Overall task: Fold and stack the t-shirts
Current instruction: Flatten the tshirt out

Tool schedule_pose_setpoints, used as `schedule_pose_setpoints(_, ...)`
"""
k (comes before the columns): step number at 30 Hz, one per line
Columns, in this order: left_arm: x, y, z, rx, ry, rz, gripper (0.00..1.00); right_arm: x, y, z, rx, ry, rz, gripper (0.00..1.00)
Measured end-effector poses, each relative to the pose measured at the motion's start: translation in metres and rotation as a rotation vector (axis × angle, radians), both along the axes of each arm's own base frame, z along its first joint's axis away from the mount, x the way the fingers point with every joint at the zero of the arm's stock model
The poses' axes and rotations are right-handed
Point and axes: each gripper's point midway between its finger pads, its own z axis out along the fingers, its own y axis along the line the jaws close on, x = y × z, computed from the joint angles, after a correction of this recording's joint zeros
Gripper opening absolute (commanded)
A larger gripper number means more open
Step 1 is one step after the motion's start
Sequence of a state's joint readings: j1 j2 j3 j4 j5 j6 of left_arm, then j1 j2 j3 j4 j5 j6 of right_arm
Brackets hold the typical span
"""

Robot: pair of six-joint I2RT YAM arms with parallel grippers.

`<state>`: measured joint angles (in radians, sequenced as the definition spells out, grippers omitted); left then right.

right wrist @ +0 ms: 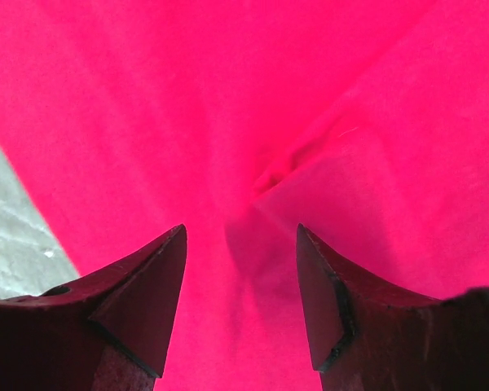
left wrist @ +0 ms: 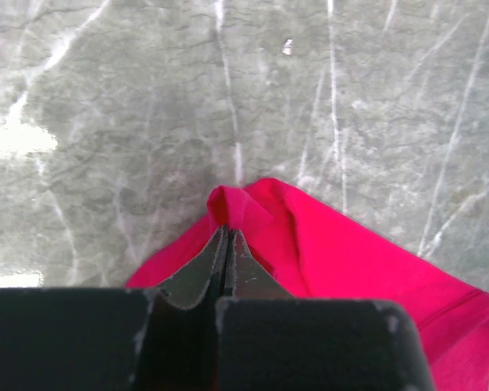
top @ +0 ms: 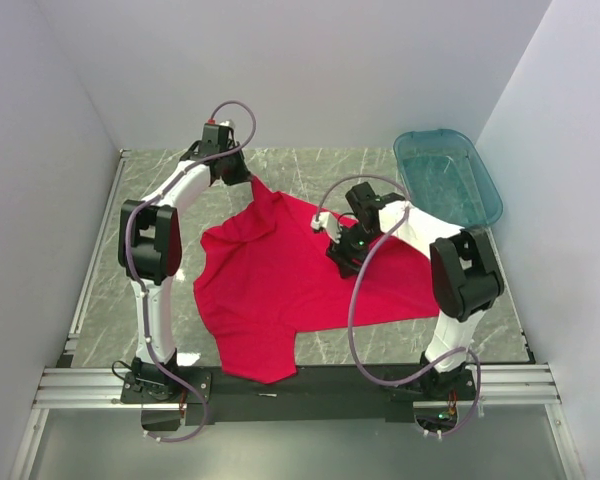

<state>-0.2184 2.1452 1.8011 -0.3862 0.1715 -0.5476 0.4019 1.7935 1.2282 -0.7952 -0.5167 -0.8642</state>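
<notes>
1. Position of the work. The t-shirt (top: 270, 290) lies opened out on the tabletop (top: 360, 165), on the near-left side of the teal basin (top: 445, 180) and apart from it. Nothing of the cloth is in the basin.

2. Lie of the cloth. Its broadest run goes from the patch just in front of the basin across to the side away from it. One corner is drawn up into a peak that points toward the far edge, about level with the basin. Collar and hem cannot be told apart here, so the true body axis is uncertain.

3. Left gripper (left wrist: 226, 235). It is the arm farther from the basin. The jaws are clenched on that peak, with the fabric bunched at the tips.

4. Right gripper (right wrist: 240, 232). It is the arm nearer the basin. The jaws are released and stand above the middle of the cloth, holding nothing. A short crease (right wrist: 277, 167) lies directly ahead of them, centred on the gap.

5. Judgement. The coming move likely depends on the right jaws descending straight onto that crease while the left arm holds the peak.
</notes>
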Motion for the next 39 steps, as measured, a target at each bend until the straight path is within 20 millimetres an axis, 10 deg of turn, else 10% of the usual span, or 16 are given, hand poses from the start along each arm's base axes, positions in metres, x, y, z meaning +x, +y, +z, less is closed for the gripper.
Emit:
schedule_pose_setpoints(8, 0.004, 0.016, -0.008, 0.007, 0.012, 0.016, 0.00, 0.039, 0.016, 0.001, 0.003, -0.043, -0.051, 0.63)
schedule_pose_setpoints(21, 0.005, 0.021, -0.007, -0.010, 0.014, 0.014, 0.00, 0.038, 0.020, -0.020, -0.047, 0.020, -0.112, 0.57)
schedule_pose_setpoints(30, 0.006, 0.024, -0.006, -0.014, 0.014, 0.013, 0.00, 0.045, 0.017, -0.025, -0.087, 0.014, -0.167, 0.02)
schedule_pose_setpoints(39, 0.017, 0.030, 0.012, -0.023, -0.030, 0.025, 0.00, 0.088, 0.016, -0.004, -0.102, -0.100, -0.349, 0.00)
